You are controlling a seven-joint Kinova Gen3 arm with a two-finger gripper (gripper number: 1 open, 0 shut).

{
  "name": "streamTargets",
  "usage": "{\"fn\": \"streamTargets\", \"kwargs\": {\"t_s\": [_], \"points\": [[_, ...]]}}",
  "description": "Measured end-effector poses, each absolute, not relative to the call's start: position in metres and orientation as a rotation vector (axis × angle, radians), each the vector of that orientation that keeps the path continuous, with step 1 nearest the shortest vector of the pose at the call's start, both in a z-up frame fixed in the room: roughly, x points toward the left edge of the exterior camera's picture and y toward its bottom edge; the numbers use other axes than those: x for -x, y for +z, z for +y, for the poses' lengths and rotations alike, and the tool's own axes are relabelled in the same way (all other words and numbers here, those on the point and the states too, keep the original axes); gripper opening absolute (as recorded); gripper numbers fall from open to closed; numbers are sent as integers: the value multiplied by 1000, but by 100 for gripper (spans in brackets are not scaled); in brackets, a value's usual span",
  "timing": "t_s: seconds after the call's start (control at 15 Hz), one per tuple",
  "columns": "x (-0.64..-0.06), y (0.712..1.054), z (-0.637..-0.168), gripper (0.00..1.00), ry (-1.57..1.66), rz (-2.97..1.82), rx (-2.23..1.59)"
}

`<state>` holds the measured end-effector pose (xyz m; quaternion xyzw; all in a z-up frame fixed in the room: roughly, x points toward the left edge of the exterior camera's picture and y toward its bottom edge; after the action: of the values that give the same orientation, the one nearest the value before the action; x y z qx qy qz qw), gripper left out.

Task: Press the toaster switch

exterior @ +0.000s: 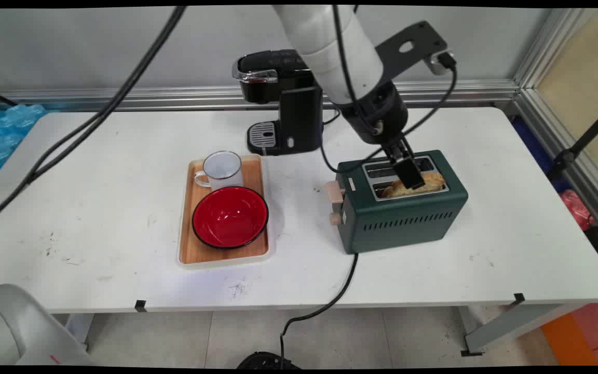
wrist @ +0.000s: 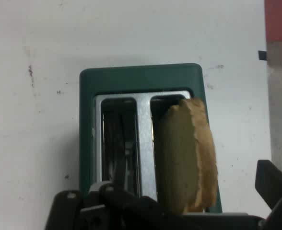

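The toaster (exterior: 402,218) right of centre has a matt dark-green body, and its top plate (wrist: 143,143) around the slots looks like brushed, shiny metal. The slice of bread (wrist: 186,158) has a rough, porous, dry crust. The bowl (exterior: 230,216) at centre left is glossy red, smooth like lacquer or plastic. The tray (exterior: 255,176) beneath it shows wood grain. The mug (exterior: 222,169) looks enamelled. The coffee machine (exterior: 283,98) is glossy black plastic with chrome trim. The table (exterior: 122,156) is matt white, scuffed.

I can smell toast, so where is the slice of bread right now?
The bread slice sticks up from the near slot of the green toaster, right of the wooden tray; the hand is right at it.
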<state>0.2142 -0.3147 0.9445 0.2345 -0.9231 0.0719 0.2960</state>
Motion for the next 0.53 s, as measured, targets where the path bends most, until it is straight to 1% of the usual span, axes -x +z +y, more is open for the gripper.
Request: {"fn": "streamTargets", "kwargs": {"t_s": [0.53], "points": [[-264,969,-285,100,244,-2420,-616]]}}
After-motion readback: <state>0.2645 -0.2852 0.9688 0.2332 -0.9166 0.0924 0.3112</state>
